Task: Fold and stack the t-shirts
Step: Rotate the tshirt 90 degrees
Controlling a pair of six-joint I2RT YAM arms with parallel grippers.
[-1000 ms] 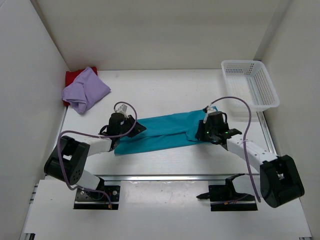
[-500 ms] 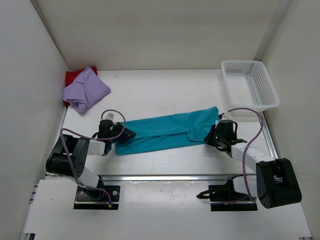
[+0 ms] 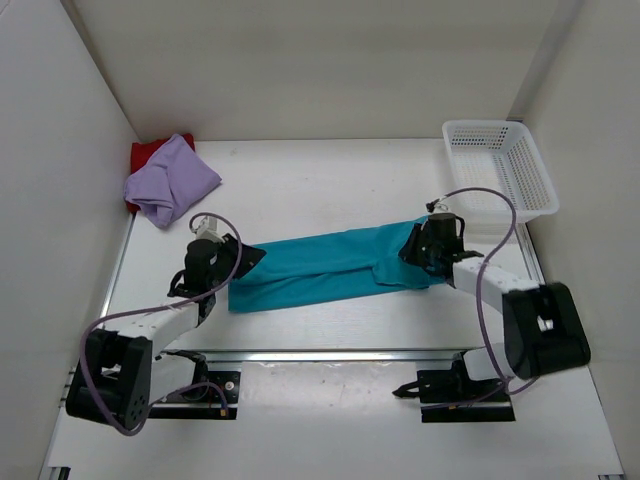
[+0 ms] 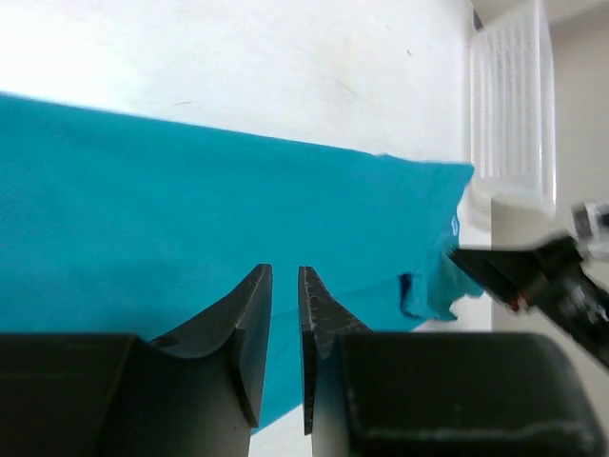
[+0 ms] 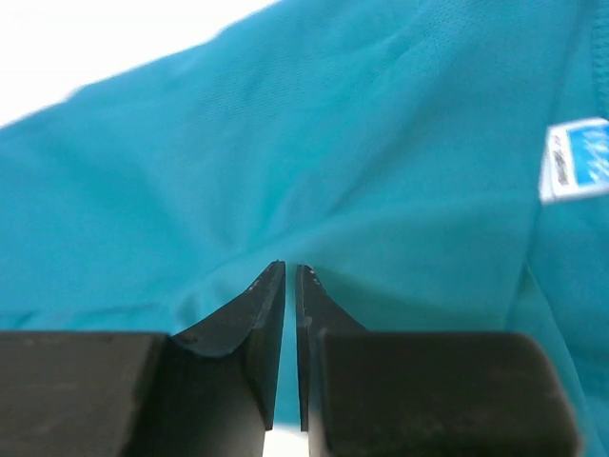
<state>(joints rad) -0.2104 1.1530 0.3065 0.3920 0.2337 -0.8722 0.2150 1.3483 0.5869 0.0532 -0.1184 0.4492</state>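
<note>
The teal t-shirt (image 3: 320, 265) lies as a long folded strip across the middle of the table. My left gripper (image 3: 250, 257) sits at its left end. In the left wrist view its jaws (image 4: 284, 271) stand slightly apart over flat teal cloth (image 4: 190, 190), with nothing between them. My right gripper (image 3: 412, 250) rests on the strip's right end. Its jaws (image 5: 290, 265) are a thin slit apart, tips against the cloth (image 5: 381, 143) where creases gather, near a white label (image 5: 574, 159). The lavender t-shirt (image 3: 172, 180) lies bunched on the dark red one (image 3: 147, 153) in the far left corner.
A white lattice basket (image 3: 500, 165) stands at the far right, also visible in the left wrist view (image 4: 514, 105). White walls close in the table on the left, back and right. An aluminium rail runs along the near edge (image 3: 330, 354).
A second ago both grippers sat further in on the strip. They drew outward. Since then the right gripper has come back onto the right end, and both elbows have swung.
</note>
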